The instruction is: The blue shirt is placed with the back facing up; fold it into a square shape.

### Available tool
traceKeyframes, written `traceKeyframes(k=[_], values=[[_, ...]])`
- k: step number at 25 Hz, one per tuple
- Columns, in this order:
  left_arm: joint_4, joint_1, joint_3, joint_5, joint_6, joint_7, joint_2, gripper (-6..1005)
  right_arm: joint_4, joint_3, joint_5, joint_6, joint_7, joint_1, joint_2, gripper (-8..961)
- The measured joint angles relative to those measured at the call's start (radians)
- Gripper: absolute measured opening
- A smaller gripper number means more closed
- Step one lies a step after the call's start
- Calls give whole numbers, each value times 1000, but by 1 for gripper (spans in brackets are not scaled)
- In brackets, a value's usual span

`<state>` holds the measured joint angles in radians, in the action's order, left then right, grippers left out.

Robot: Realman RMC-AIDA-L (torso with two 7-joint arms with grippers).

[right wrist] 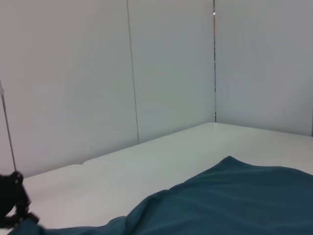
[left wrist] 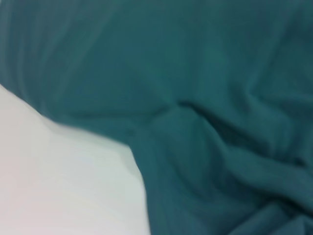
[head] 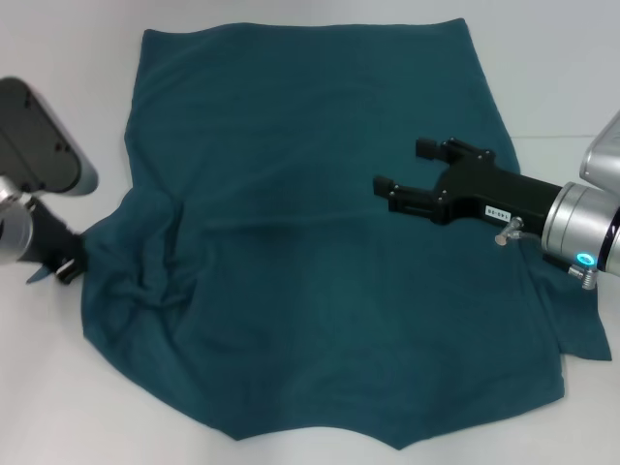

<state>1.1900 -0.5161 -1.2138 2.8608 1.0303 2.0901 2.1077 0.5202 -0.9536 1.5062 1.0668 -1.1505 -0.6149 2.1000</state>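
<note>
Hidden parts: I cannot see the fingertips of the left pincer [head: 70, 263]; they are at the bunched left edge of the blue shirt [head: 320, 242], and the fabric covers them. I cannot tell if this pincer is clenched on the cloth or only touching it.
Cut off: the left arm leaves the head view at the left border, and the right arm leaves it at the right border. The right sleeve area of the shirt is partly under the right arm.
Hard to see: the left wrist view shows only teal folds [left wrist: 205, 122] close to the camera and a piece of the white counter [left wrist: 63, 181]; no fingers are visible there. No printed letters are visible on the upper side of the shirt.
Shirt place: it lies spread on the counter [head: 77, 407], mostly flat, with heavy wrinkles gathered on its left side near the left pincer.
Right pincer [head: 407, 172]: I see it released, the two black fingers apart, pointing toward the left over the right half of the shirt. It holds nothing.
Right wrist view: the shirt's edge [right wrist: 234, 196] lies on the counter, the walls are behind, and a small dark part of the left pincer [right wrist: 12, 200] appears far off.
</note>
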Motion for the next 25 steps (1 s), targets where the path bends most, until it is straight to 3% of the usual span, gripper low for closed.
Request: traceKeyframes(k=[12, 25], values=[[97, -5, -93, 0, -30, -11, 51, 39, 8, 0, -34, 29, 0, 40, -2, 947], [130, -8, -269, 0, -42, 21, 60, 40, 6, 0, -34, 30, 1, 50, -3, 947]])
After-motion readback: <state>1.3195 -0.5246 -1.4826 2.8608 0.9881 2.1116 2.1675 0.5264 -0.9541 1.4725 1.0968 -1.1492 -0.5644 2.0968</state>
